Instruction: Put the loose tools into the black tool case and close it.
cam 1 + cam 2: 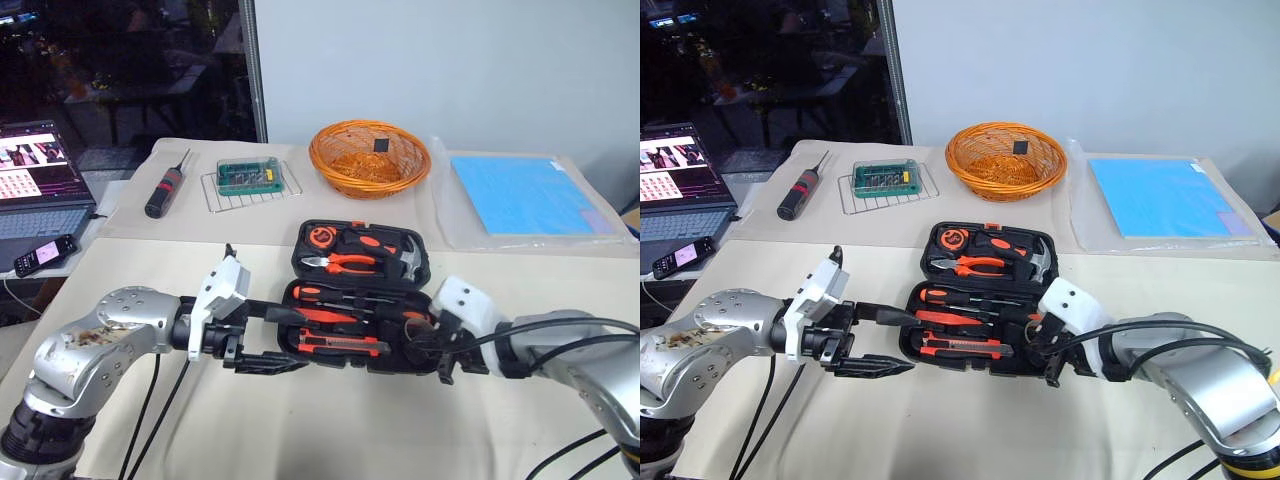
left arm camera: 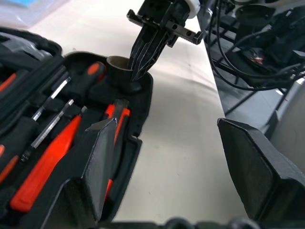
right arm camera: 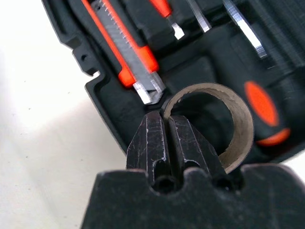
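Case [image 1: 365,262] lying open, tools [image 1: 335,318] seated inside. Right gripper [image 3: 167,138], fingers together, hovering at its near right corner. Left gripper [image 1: 262,340], fingers apart, flanking its left end.

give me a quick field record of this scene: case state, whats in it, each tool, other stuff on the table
case: black tool case lies open on the table
contents: screwdrivers and utility knife in the near half; pliers and hammer in the far half
left tool: open, at the case's left end
right tool: shut, tips at a cardboard ring in the case's right corner
behind: orange basket, thick screwdriver, blue sheet, laptop
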